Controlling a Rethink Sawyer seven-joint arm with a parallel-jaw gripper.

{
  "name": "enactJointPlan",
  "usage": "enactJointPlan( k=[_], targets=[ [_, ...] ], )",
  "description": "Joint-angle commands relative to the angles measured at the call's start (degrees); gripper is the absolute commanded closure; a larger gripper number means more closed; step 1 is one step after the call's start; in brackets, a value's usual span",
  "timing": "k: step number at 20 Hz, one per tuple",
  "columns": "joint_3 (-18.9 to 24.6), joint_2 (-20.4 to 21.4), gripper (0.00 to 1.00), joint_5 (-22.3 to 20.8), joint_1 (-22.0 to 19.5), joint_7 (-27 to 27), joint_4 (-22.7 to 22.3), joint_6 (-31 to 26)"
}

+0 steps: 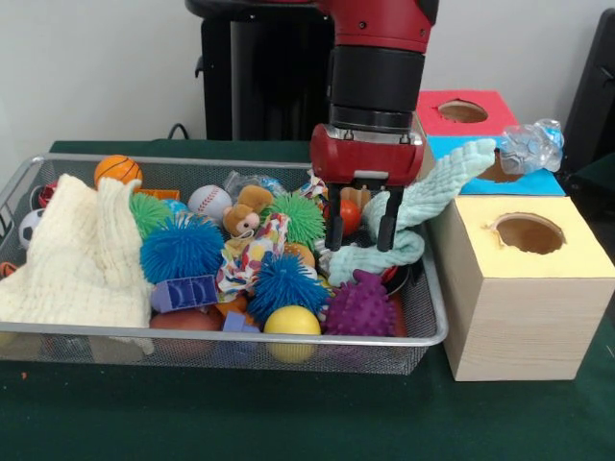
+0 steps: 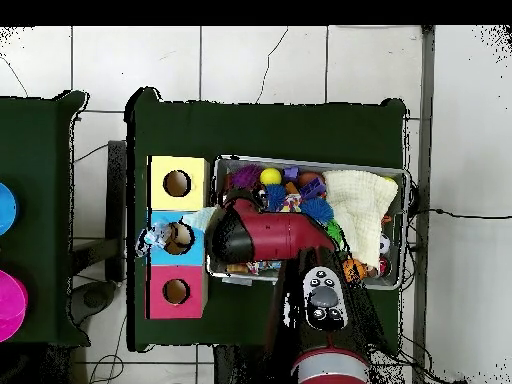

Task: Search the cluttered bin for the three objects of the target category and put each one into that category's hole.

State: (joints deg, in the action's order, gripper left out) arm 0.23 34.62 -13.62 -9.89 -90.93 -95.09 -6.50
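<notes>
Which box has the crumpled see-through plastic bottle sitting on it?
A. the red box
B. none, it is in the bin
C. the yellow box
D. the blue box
D: the crumpled plastic bottle rests at the hole of the blue box, the middle one between the red box and the yellow box.
</notes>
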Motion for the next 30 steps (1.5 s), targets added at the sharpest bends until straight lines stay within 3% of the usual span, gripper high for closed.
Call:
enactJointPlan(
  k=[1,8,17,18,21,28,29,30],
  targets=[
    [1.1,0.5,0.0,-2.6,-1.6,-3.6,0.3,-3.2],
    [3.3,8.8,0.0,1.4,-1.9,-3.4,-5.0,-14.2],
    [14.0,14.8,0.0,12.3,-7.9,-3.6,-10.4,-27.2],
    [14.5,15.6,0.0,12.9,-8.1,-4.0,-13.1,-26.2],
    [13.7,15.2,0.0,16.4,-6.6,-7.0,-11.7,-32.3],
    [9.9,16.8,0.0,22.7,-2.1,-13.9,-14.6,-38.4],
    [9.6,18.5,0.0,24.7,-2.5,-14.0,-20.5,-36.2],
    [9.2,18.7,0.0,25.3,-2.1,-14.1,-21.0,-36.2]
  ],
)
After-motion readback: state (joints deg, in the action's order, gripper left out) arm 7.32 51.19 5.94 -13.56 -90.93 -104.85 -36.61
